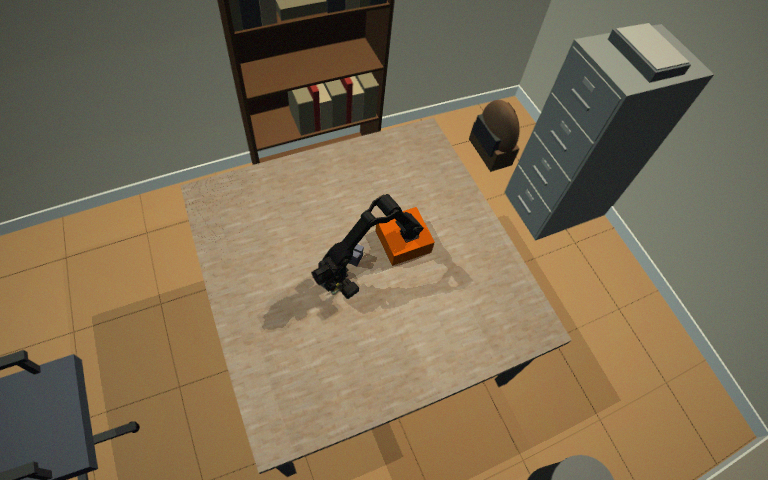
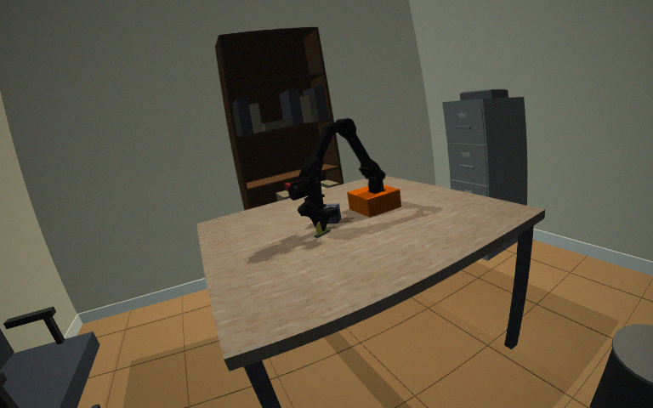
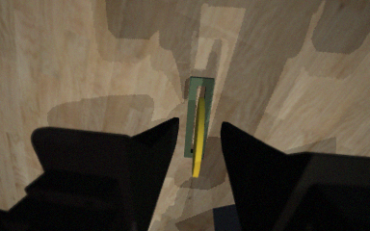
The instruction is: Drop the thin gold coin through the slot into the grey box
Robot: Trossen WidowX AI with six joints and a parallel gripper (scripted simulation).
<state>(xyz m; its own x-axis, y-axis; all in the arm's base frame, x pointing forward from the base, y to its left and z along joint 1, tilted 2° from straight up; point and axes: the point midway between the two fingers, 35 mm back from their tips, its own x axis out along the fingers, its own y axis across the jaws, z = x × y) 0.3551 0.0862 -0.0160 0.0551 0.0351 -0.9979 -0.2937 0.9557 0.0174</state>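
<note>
The thin gold coin point(image 2: 318, 228) point(image 3: 200, 140) stands on edge in the dark-green holder point(image 2: 317, 235) point(image 3: 196, 81). In the wrist view it runs nearly up and down the picture, leaning slightly. My gripper point(image 2: 320, 224) point(image 3: 199, 125) is partly open and points down over the holder. Its fingertips stand on either side of the coin, with a gap showing on both sides. In the top view the arm mostly hides the coin and holder. The grey box point(image 1: 356, 255) point(image 2: 336, 214) stands behind my gripper, toward the arm's base. Its slot cannot be made out.
The orange block point(image 1: 391, 253) point(image 2: 358, 206) under the arm's base stands beyond the grey box. The arm arches over the box from there. All stand on the wooden table point(image 1: 396, 350) point(image 2: 308, 293). A dark corner, probably the box's, shows at the wrist view's bottom edge.
</note>
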